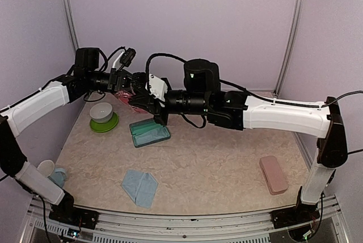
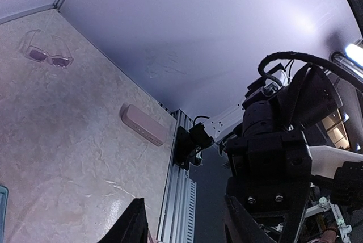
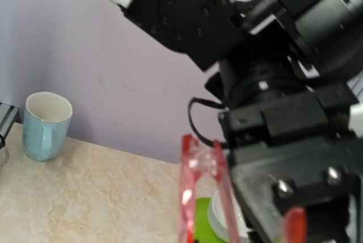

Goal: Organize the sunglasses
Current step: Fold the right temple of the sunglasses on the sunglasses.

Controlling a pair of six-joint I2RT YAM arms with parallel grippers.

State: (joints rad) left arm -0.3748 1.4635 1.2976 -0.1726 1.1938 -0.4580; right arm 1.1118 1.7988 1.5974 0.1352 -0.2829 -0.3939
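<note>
Above the back-left corner, pink-red sunglasses blurred, right tool gripping them (fingertips cut off); left tool part open

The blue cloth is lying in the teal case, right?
Not quite. The blue cloth lies flat on the table, apart from the teal case and nearer the arms' bases. The top view shows this.

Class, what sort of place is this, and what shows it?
Probably a robot test booth: plain lilac walls on metal posts, left arm and right arm bolted at the table edge, staged props like the open case.
</note>
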